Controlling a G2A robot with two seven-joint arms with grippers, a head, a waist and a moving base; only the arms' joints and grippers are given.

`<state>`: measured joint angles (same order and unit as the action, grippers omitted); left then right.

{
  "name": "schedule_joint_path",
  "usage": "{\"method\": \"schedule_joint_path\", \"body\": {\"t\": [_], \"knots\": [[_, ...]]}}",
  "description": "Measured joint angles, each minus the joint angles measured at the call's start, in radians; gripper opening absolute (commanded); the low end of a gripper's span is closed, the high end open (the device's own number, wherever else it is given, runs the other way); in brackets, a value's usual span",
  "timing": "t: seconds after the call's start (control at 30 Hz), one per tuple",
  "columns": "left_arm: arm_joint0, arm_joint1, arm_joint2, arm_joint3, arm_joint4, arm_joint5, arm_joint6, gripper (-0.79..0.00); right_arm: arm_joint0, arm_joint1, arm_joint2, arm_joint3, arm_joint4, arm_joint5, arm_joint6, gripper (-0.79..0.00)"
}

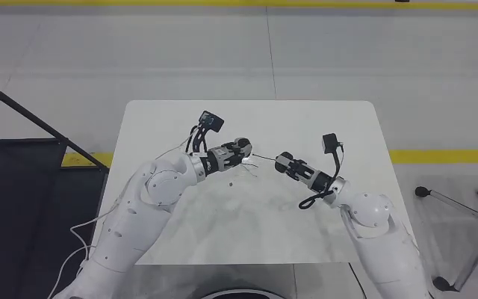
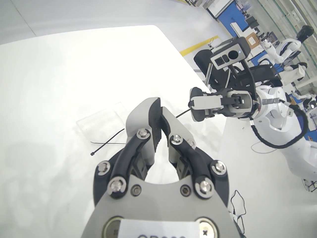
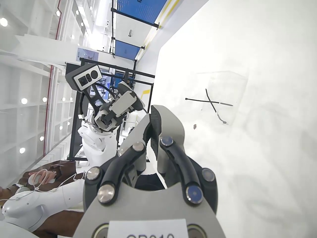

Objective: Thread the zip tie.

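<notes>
A thin black zip tie [image 1: 263,158] [image 2: 183,112] spans the short gap between my two grippers, held in the air above the middle of the white table [image 1: 314,224]. My left gripper [image 1: 245,148] [image 2: 161,117] is shut, and one end of the tie vanishes behind its fingers. My right gripper [image 1: 281,161] [image 3: 151,122] faces it, also shut, and in the left wrist view its tips [image 2: 192,107] pinch the tie's other end. The tie's head and tail are too small to tell apart.
Two spare black zip ties [image 3: 210,101] [image 2: 106,144] lie crossed on a clear plastic sheet [image 3: 230,80] on the table below the grippers. The table's far edge [image 1: 254,102] is well away from both grippers.
</notes>
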<state>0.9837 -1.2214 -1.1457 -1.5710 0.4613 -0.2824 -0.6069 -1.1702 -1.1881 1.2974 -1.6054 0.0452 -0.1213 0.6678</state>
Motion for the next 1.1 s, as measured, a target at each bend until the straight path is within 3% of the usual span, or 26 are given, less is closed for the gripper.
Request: {"method": "schedule_joint_path", "body": {"t": [0.27,0.47,0.93,1.1], "knots": [[0.015,-0.006,-0.038,0.021,-0.134,0.077,0.079,0.0,-0.035,-0.004,0.011,-0.03,-0.016,-0.011,-0.144,-0.785],[0.014,-0.009,-0.032,0.031,-0.227,0.059,0.03,0.0,-0.068,-0.011,0.016,-0.055,0.022,-0.031,-0.261,-0.785],[0.018,-0.01,-0.029,0.029,-0.226,0.06,0.04,0.0,-0.072,-0.012,0.015,-0.057,0.028,-0.031,-0.271,-0.785],[0.034,-0.023,0.018,0.04,-0.226,0.09,0.118,0.0,-0.081,-0.02,-0.006,-0.065,-0.013,-0.021,-0.363,-0.785]]}}
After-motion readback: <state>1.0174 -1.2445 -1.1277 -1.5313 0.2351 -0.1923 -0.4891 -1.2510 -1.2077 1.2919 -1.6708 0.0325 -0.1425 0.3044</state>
